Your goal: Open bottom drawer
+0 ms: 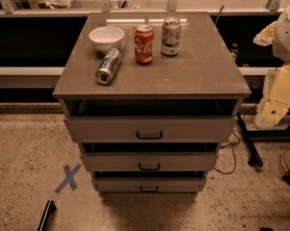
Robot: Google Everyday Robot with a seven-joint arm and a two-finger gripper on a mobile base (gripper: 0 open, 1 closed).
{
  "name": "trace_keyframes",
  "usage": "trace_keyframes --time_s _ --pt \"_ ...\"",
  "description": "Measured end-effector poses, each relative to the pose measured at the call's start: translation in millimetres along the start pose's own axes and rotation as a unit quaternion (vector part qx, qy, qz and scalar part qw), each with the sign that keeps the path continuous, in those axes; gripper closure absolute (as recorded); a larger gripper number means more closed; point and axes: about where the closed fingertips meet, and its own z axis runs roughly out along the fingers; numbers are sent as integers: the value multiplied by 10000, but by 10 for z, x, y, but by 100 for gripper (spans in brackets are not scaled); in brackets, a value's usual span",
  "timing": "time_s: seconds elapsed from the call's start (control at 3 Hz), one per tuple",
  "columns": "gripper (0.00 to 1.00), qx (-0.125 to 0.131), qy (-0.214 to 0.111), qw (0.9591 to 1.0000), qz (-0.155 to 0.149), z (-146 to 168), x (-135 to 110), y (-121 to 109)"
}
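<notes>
Counter (202,71) is standing above the bottom drawer (149,184). Arm (285,42) is hanging at right edge, well apart; hand (274,109) at its end, state cannot tell.

bottom drawer (149,184), lowest grey-beige front, black handle

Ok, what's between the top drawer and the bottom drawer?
The middle drawer, right between the top drawer and the bottom drawer, seen in the camera view. The hand is in view.

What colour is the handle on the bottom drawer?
Black; the bottom drawer itself is grey-beige. Camera view shows it; the gripper is in view.
</notes>
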Motion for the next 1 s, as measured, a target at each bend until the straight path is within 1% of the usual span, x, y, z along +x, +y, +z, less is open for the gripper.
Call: trace_keyframes --time_s 0.33,0.67,1.0 --pt "0 0 0 10000 0 0 0 0" --pt "0 -39 -236 9997 -4 258 67 62" --pt "0 -130 -994 9950 -50 747 200 278"
